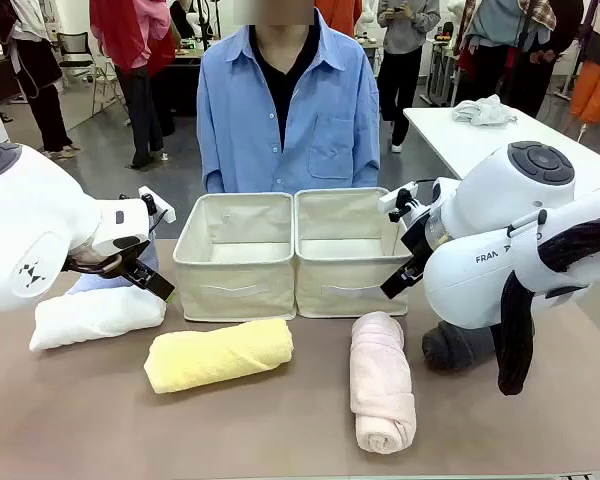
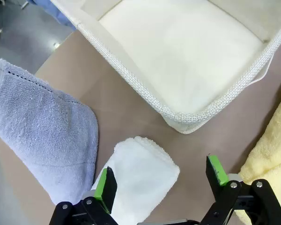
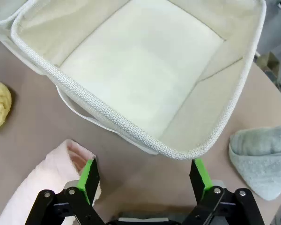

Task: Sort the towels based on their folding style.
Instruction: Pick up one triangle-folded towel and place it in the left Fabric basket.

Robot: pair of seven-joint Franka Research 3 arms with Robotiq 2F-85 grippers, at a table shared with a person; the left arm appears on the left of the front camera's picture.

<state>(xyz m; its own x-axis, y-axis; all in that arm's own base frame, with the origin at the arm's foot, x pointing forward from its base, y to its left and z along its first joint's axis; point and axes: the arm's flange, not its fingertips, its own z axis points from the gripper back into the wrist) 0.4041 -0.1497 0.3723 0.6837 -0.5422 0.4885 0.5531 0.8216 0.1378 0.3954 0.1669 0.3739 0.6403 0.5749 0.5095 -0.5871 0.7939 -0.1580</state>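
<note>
A white roll (image 1: 95, 315), a yellow roll (image 1: 218, 355) and a pink roll (image 1: 382, 395) lie on the brown table in front of two baskets. A dark grey roll (image 1: 450, 345) is half hidden behind my right arm. My left gripper (image 1: 148, 262) hangs open above the white roll's end (image 2: 140, 173), beside the periwinkle fold (image 2: 42, 136). In its wrist view the left gripper (image 2: 161, 180) holds nothing. My right gripper (image 3: 144, 174) stands open and holds nothing, at the right basket's near corner, between the pink roll (image 3: 42, 187) and the pale teal fold (image 3: 264, 159).
Two cream fabric baskets, left (image 1: 235, 292) and right (image 1: 340, 292), stand side by side mid-table with nothing in them. A person in a blue shirt (image 1: 280, 110) stands behind them. A whitish cloth heap (image 1: 483, 110) lies on a far white table.
</note>
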